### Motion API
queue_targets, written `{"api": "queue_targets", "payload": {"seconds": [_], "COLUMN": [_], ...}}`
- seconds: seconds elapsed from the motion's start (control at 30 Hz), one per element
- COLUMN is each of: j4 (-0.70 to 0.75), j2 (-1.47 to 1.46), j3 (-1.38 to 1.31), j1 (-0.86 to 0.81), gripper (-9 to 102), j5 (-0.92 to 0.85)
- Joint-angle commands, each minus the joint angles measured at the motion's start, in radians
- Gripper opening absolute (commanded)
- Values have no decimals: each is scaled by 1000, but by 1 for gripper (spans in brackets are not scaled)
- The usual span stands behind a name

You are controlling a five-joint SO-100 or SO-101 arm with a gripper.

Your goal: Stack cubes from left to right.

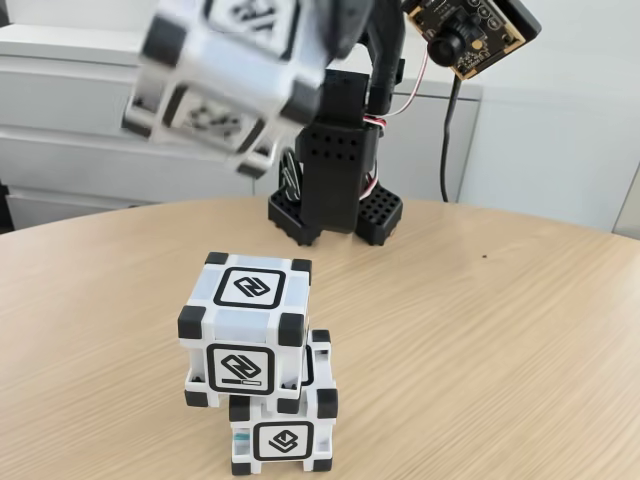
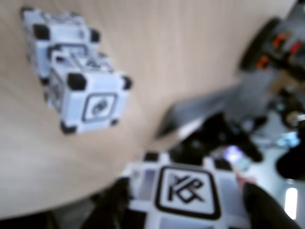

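Gripper (image 2: 183, 210) clamps the third cube (image 1: 225, 75) aloft (blurred), above two stacked cubes (image 1: 250, 345) on the table (image 1: 500, 330).

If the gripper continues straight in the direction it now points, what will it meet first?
Probably the bare wooden table: in the wrist view the two-cube stack lies off to the left, though depth is unclear. The jaws hold a white plastic cube.

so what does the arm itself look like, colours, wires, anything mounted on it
The arm is matte black plastic, its blocky base segments dotted with rows of small holes. Thin red and white wires loop near a joint. A bare camera board with gold contacts and a black lens sits on top, a black cable hanging below.
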State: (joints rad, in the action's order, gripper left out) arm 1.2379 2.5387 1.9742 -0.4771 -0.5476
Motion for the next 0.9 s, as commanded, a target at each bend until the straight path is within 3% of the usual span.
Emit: {"api": "queue_targets", "payload": {"seconds": [0.0,0.13,0.43,0.87], "j4": [2,14,207,204], "j2": [-38,-80,-80,-149], "j3": [-11,-9,-25,-26], "j1": [-12,-12,6,9], "gripper": [0,0,0,0], "j5": [43,86,222,210]}}
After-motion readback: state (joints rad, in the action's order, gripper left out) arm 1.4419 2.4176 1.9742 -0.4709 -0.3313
